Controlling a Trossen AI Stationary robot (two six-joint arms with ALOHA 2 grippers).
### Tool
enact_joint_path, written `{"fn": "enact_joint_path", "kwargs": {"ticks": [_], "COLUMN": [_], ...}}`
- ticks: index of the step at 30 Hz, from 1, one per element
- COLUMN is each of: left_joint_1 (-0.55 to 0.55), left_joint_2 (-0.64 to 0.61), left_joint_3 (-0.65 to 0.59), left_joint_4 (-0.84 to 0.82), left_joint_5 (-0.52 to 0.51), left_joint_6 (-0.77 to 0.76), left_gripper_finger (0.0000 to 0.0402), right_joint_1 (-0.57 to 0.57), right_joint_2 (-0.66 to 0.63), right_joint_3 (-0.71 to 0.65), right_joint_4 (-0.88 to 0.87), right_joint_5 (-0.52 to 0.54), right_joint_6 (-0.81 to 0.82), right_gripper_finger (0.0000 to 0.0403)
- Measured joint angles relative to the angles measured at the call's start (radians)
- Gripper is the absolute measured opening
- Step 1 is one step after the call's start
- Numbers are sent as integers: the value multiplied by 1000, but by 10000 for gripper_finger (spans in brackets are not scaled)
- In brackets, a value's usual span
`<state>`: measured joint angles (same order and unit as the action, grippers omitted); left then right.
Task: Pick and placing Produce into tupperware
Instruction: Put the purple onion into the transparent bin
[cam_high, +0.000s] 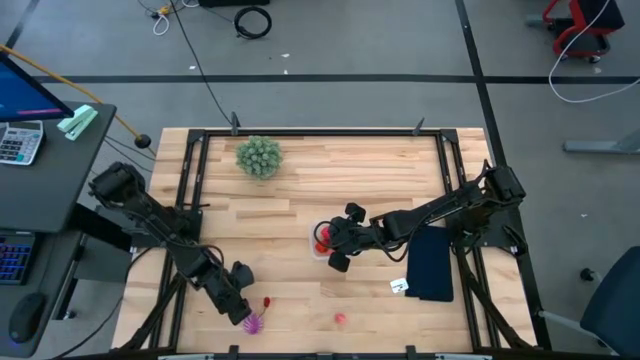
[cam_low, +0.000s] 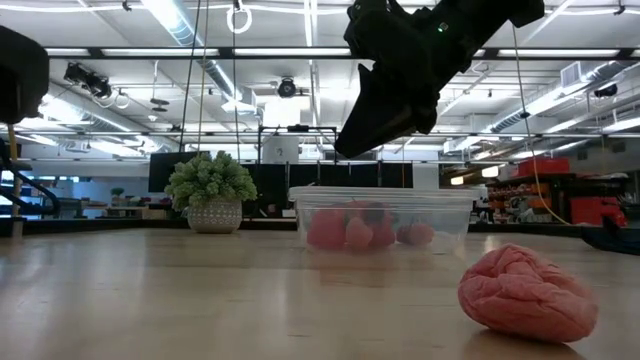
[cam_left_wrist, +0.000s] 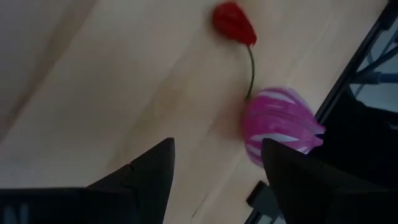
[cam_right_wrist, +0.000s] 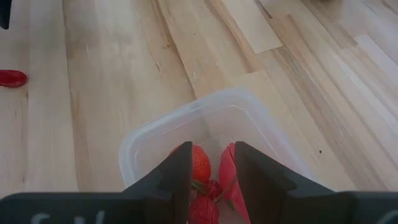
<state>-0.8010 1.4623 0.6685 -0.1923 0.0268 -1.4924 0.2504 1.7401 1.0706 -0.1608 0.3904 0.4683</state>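
While clear rounded tupperware (cam_right_wrist: 211, 124) holds red produce (cam_right_wrist: 200, 163), wrinkled pink fruit (cam_low: 527, 292) lies outside.

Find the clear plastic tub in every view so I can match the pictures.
High view: the tub is at the table's middle, under the right hand.
Low view: centre, with red pieces inside, below the dark arm.
Left wrist view: not in it.
Right wrist view: lower middle, just beyond that hand's fingers.
Shared landmark: the red produce inside the tub.
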Motion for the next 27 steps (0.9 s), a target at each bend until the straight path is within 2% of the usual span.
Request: {"fn": "enact_joint_path", "kwargs": {"ticks": [3, 6, 15, 19, 24, 27], "left_joint_1": [-3, -1, 16, 47, 84, 107], "left_joint_2": [6, 6, 6, 6, 6, 6], "left_joint_3": [0, 0, 0, 0, 0, 0], "left_joint_4": [-1, 1, -24, -48, -52, -52], "left_joint_5": [4, 1, -6, -15, -16, -16], "left_joint_6": [5, 16, 86, 139, 202, 250], "left_gripper_finger": [248, 247, 247, 242, 236, 234], "right_joint_1": [0, 2, 132, 202, 271, 310], "right_joint_2": [0, 0, 0, 0, 0, 8], "right_joint_3": [0, 0, 0, 0, 0, 0], "right_joint_4": [1, 30, 312, 267, 116, 88], "right_joint_5": [-20, -129, -348, -345, -288, -234], "right_joint_6": [1, -4, -224, -228, -77, -31], "right_gripper_finger": [128, 128, 128, 134, 152, 163]}}
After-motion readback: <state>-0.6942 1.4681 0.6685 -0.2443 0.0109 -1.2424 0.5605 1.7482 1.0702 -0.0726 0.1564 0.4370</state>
